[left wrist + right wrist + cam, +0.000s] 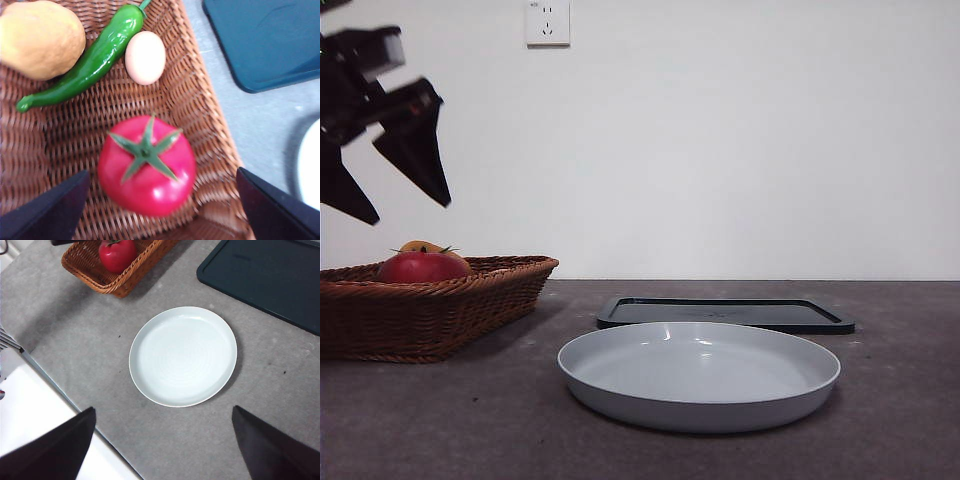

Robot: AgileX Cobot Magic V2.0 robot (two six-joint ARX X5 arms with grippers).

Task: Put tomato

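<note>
One tomato (pixel 146 166) sits in the wicker basket (pixel 200 100) with one green chili pepper (pixel 87 60), one egg (pixel 145 57) and one yellow fruit (pixel 40 37). The left gripper (pixel 160 210) hangs above it, jaws spread and empty. The right gripper (pixel 162 445), also released, hangs over one white plate (pixel 183 356) beside one dark tray (pixel 270 280).

Glossy skin on the round red tomato (pixel 146 167), a bright highlight sliding off its smooth side, the green stem star matt by comparison. Under it, the brown woven wicker basket (pixel 200 107) shows rough, ribbed strands. The long green chili pepper (pixel 87 62) looks waxy and shiny; the pale egg (pixel 145 57) is smooth and dull; the orange-yellow oblong fruit (pixel 40 37) looks finely pitted. The grey round plate (pixel 699 375) gleams softly, smooth like glazed ceramic. The dark flat tray (pixel 725 313) has a satin plastic look. The grey table (pixel 440 420) is matt and speckled.
</note>
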